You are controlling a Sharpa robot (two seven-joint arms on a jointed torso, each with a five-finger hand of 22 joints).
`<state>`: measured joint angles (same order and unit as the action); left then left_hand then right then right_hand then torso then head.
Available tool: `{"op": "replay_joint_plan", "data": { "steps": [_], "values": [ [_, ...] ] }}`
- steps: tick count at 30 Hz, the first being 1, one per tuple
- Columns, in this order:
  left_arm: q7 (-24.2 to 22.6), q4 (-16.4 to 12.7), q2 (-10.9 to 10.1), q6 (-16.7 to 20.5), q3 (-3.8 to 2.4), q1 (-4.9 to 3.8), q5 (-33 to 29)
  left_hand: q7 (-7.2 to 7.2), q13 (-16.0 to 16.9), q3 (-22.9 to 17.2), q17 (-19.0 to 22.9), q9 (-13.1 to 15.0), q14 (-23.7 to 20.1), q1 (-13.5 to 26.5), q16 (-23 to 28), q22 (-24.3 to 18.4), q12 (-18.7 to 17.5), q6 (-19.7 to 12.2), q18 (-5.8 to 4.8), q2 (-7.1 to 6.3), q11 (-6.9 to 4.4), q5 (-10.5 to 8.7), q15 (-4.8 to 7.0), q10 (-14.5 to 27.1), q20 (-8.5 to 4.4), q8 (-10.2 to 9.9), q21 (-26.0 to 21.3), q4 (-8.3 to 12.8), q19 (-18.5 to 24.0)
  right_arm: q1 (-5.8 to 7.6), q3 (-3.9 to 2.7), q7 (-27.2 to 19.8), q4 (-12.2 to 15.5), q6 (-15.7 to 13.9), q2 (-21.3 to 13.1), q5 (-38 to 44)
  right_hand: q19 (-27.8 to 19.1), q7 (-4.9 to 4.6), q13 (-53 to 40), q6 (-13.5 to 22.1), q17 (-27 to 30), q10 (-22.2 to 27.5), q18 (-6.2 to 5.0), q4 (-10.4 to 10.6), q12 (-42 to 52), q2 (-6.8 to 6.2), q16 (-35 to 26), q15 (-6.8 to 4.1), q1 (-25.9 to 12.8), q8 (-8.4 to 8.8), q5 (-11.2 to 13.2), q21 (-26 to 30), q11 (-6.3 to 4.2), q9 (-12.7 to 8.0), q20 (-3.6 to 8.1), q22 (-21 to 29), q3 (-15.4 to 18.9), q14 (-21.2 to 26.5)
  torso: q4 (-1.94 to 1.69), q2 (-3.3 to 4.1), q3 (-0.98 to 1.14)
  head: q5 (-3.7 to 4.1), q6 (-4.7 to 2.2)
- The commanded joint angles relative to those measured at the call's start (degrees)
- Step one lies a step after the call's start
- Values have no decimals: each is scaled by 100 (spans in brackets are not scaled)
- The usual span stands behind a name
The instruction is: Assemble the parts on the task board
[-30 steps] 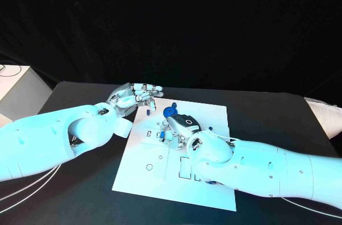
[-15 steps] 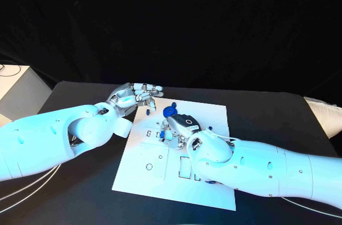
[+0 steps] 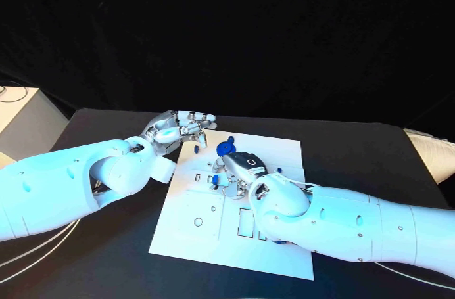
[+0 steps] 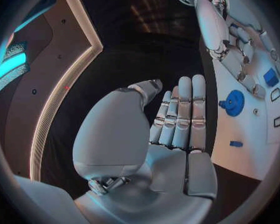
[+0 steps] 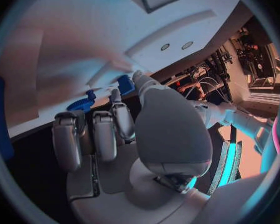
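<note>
The task board (image 3: 275, 158) lay in the middle of the black table (image 3: 369, 148), and everything else is placed against it. The right hand (image 3: 237, 171) was down on the board's middle, fingers curled in, with a small blue part (image 3: 217, 179) at its fingertips; the right wrist view showed that blue part (image 5: 125, 83) pinched between thumb and a finger. A round blue part (image 3: 225, 146) sat on the board just beyond the right hand, toward the board's far edge (in the left wrist view it read as a disc with a small knob at its side (image 4: 232, 102)). A tiny blue part (image 3: 197, 149) lay near the board's far left corner. The left hand (image 3: 180, 128) hovered just off that same corner, over the table, fingers straight and close together, holding nothing (image 4: 177, 119).
</note>
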<state>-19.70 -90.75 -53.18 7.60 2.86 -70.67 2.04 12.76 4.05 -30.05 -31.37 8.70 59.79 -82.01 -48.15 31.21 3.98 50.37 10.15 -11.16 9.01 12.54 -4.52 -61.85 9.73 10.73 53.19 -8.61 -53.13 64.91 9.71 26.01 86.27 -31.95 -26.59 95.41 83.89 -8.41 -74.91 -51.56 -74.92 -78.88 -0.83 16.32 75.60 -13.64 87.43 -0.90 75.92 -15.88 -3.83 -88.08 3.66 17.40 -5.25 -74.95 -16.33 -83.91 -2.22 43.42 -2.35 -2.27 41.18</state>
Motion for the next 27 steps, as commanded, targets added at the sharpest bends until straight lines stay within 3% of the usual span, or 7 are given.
{"op": "replay_joint_plan", "data": {
  "steps": [1,8,11,14,16,22,27],
  "values": [
    [-11,-11,6,-102,-3,-3,31,50,6,-17,6,10,-45,44,-24,7,19,-44,42,13,10,-19,10,47,-11,-23,32,2,48,-5,1,-91,66,-110,-45,56,476,-16,-238,67,-978,52,17,18,-53,7,-35,53,8,32,39,54,17,-16,-37,-1345,110,-467,-7,2,0,2,8],
    [266,63,-7,21,-3,-3,362,3,167,37,11,20,-116,67,-72,23,386,-91,42,-9,-82,-40,46,-449,-13,-23,67,26,145,11,-10,-299,438,-361,-349,43,449,-62,-178,212,-968,103,3,44,-101,44,-48,86,-5,101,71,112,58,-77,-67,-1311,638,-464,15,-28,16,-27,-10],
    [607,145,-9,111,-3,-3,635,-30,687,333,-180,152,-94,108,-529,93,1175,-148,36,78,-138,-32,89,-261,-41,278,208,92,186,82,-26,-743,656,-489,-586,-215,437,-106,-172,330,-979,108,-3,48,-96,66,-45,114,58,185,65,138,94,-119,-87,-1297,789,-467,26,-48,25,-33,-32],
    [1128,239,-18,52,-4,-4,1009,-130,2081,516,-919,470,381,256,-1773,337,3209,-391,35,204,-254,6,174,473,-137,980,711,-113,-37,230,-37,-1450,916,-484,-942,-738,361,-132,-117,365,-962,172,-40,30,-148,205,-57,137,329,234,-28,285,119,-146,-113,-1208,706,-461,51,-100,46,-48,-10],
    [1465,286,-26,-124,-4,-8,1342,-173,2679,392,-2313,657,1301,318,-2780,445,4213,-621,46,241,-258,16,209,826,-166,1410,963,-332,-150,330,-42,-1737,1080,-325,-1184,-1076,285,-137,-63,361,-907,238,-76,11,-205,260,-92,142,515,248,-152,432,122,-156,-120,-1119,618,-444,67,-133,61,-63,19],
    [2684,358,19,-623,-6,-124,2786,-417,3235,331,-3146,1192,1902,577,-3258,953,5492,-572,-41,213,-494,-2,397,651,-319,2486,1396,-772,-637,604,-49,-2198,1500,118,-1931,-1829,149,-135,116,309,-743,432,-139,10,-397,267,-206,143,717,239,-256,699,121,-161,-125,-962,523,-385,89,-226,96,-130,91],
    [3662,393,176,-905,-6,-220,3689,-548,3919,316,-3627,1500,2197,772,-3453,1054,6099,-579,-68,238,-608,1,513,145,-437,2966,1477,-805,-819,786,-51,-2391,1632,140,-2419,-2453,126,-109,150,198,-724,454,-149,16,-412,260,-229,124,798,158,-419,757,96,-141,-112,-934,448,-375,102,-281,138,-195,113]
  ]
}}
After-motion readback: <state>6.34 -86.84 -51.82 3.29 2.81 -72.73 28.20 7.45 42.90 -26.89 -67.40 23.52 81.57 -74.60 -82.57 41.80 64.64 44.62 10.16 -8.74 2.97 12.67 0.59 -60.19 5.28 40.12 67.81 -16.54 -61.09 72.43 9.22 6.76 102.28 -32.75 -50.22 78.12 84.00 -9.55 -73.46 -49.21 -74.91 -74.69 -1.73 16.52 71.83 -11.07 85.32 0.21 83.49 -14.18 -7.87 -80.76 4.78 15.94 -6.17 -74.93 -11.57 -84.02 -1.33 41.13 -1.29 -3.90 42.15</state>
